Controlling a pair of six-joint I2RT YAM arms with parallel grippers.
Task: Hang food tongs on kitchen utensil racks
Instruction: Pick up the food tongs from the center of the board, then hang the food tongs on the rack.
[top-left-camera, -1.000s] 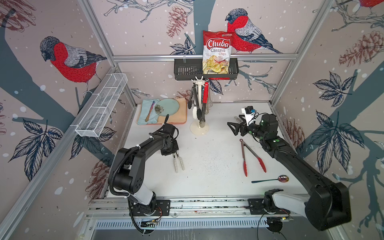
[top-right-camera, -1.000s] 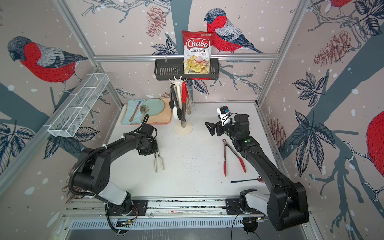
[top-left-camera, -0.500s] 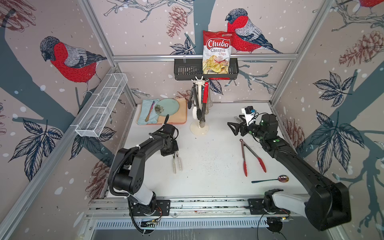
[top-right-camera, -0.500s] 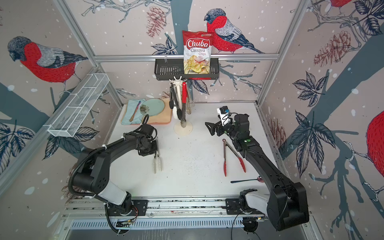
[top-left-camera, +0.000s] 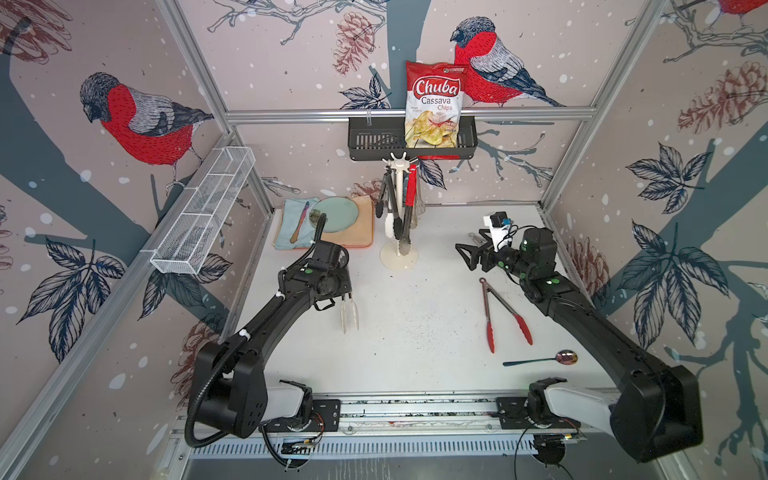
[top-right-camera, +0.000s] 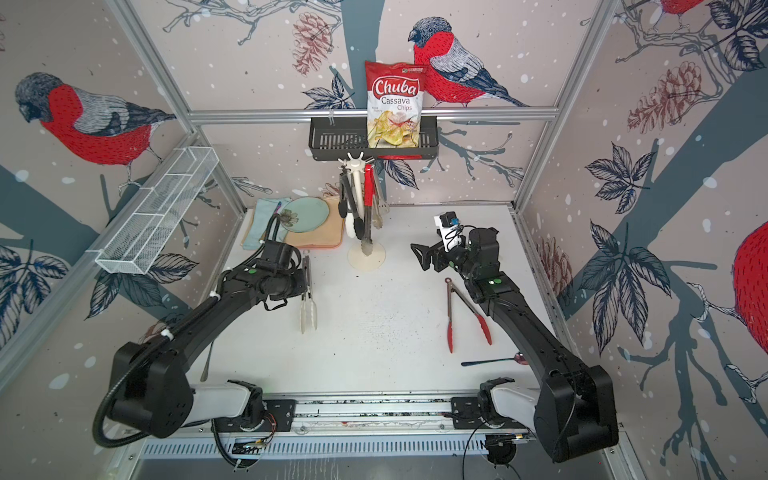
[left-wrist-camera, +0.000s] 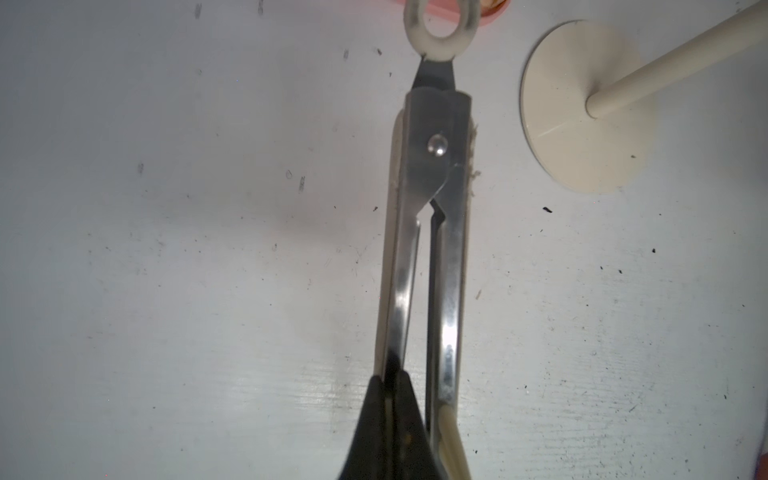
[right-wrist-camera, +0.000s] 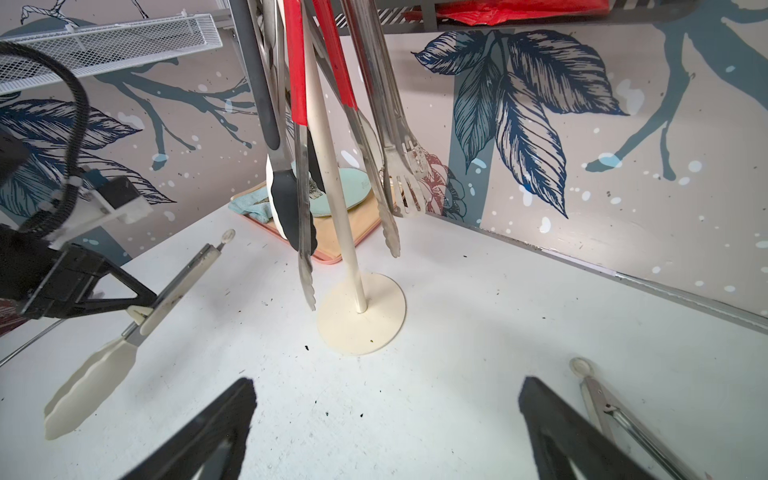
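Whereas a second ago the left gripper (left-wrist-camera: 389, 399) was only part-way closed, its jaws are now pinched fully shut on the long steel food tongs with cream-white tips (left-wrist-camera: 432, 166). They grip low on the arms, where the steel gives way to the tips (the wrist view suggests that only 1 of the 2 arms sits between the jaws, though I cannot be sure). The tongs have shifted only slightly across the white desk (top-left-camera: 415, 345), and they are being lifted from it. Straight ahead of the jaws lies the tongs' cream ring end (left-wrist-camera: 439, 25). Just beyond that ring and to one side stands the round disc base (left-wrist-camera: 582, 112) of the tall cream-white utensil rack (top-left-camera: 399, 199), near but not touching. Several other tongs hang from its star-shaped head (top-left-camera: 400, 160).

The right gripper (right-wrist-camera: 386, 386) has not changed. Its jaws stand wide and empty, facing the rack's pole, with the red-tipped steel tongs (top-left-camera: 489, 334) lying on the desk just beside and beneath them.

My reading is that the grasp is made, and lifting is already under way; next comes carrying the ring up to a free hook. With the grip so far from the ring, the long free end may swing or droop, and a 1-arm pinch could let the tongs twist.
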